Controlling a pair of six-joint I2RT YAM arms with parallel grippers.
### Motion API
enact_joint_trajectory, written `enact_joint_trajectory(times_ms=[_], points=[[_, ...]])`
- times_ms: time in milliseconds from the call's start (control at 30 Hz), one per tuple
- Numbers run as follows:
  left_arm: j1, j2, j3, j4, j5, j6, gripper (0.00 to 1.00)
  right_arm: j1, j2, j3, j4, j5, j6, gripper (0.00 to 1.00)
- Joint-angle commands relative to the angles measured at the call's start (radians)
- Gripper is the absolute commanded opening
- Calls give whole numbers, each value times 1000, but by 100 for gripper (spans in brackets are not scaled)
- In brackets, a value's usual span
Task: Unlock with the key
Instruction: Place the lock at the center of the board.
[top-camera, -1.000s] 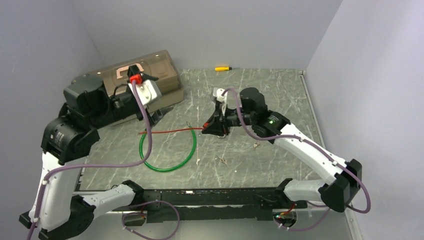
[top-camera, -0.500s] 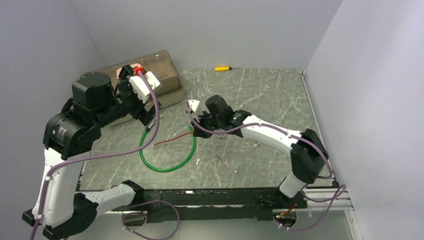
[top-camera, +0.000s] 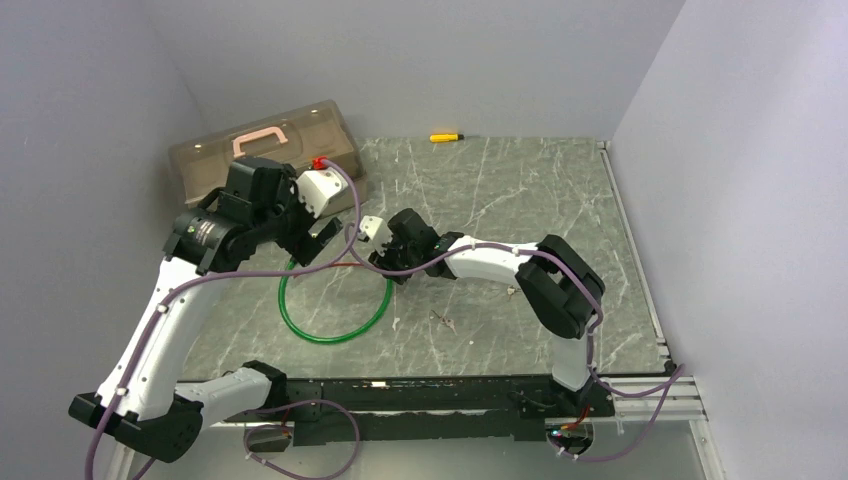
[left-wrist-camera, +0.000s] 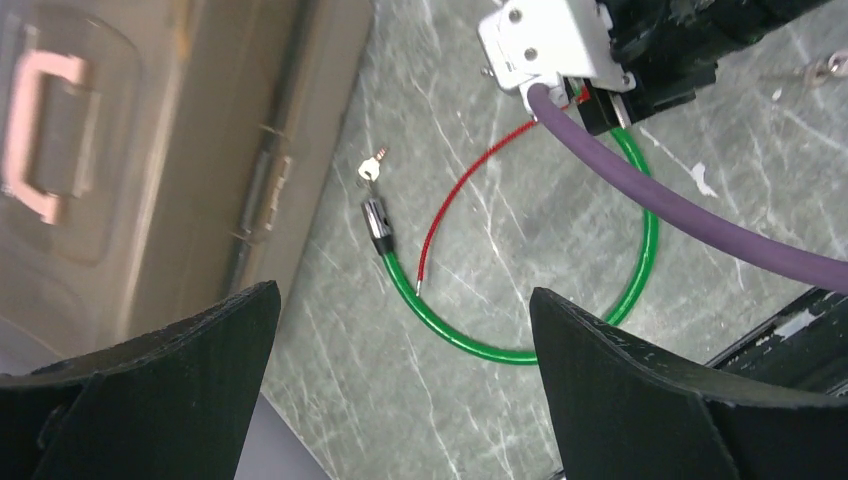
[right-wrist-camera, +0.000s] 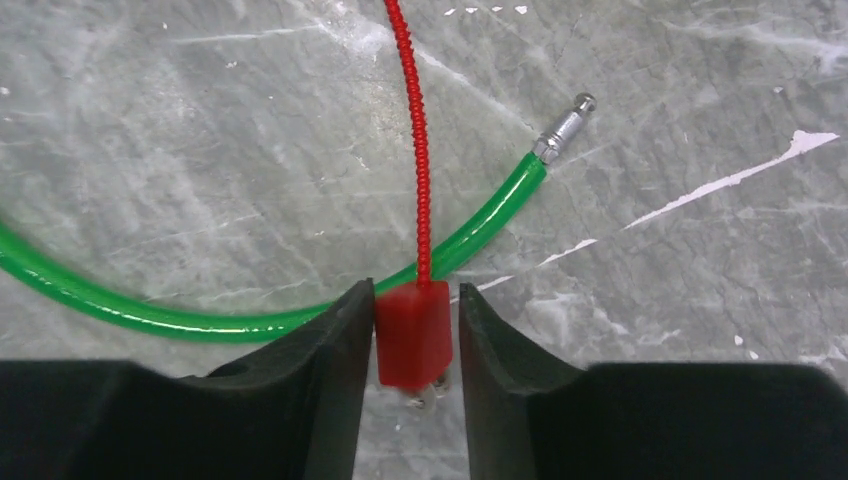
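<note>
1. Right gripper (right-wrist-camera: 416, 300) – fingers sit close on both sides of the red lock (right-wrist-camera: 413, 335); cannot tell whether they pinch it or stand just off.
2. The lock's red cable (right-wrist-camera: 410, 120) runs across the green cable (right-wrist-camera: 480, 215).
3. Left gripper (left-wrist-camera: 402, 295) – fingers spread wide, nothing between, above the table (left-wrist-camera: 440, 70).
4. Key (left-wrist-camera: 371, 168) sticks in the green cable's metal end, near the case (left-wrist-camera: 150, 150), apart from the lock.
</note>
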Motion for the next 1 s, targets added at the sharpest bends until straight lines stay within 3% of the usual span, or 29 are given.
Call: enact_joint_trajectory(times_ms=[0, 200, 433, 500, 533, 567, 667, 733, 867, 967], points=[[26, -24, -102, 78, -4, -23, 99, 5, 28, 14, 86, 53, -5, 42], [61, -19, -224, 112, 21, -23, 99, 1, -10, 3, 65, 45, 55, 58], [92, 36, -257, 98, 79, -20, 100, -60, -214, -48, 28, 47, 220, 76], [93, 45, -267, 92, 95, -14, 99, -85, -285, -82, 20, 36, 330, 85], [94, 44, -272, 95, 98, -14, 99, -104, -320, -110, 20, 23, 387, 97], [96, 39, -283, 106, 96, -15, 99, -133, -350, -139, 15, 8, 438, 99], [102, 33, -303, 122, 105, -17, 99, -185, -417, -220, -29, -17, 519, 100], [106, 30, -310, 120, 123, -15, 99, -172, -463, -282, -71, 54, 512, 98], [107, 22, -332, 123, 149, -3, 99, -104, -524, -379, -147, 186, 547, 81], [107, 20, -361, 139, 148, -5, 99, -34, -530, -429, -183, 284, 588, 80]])
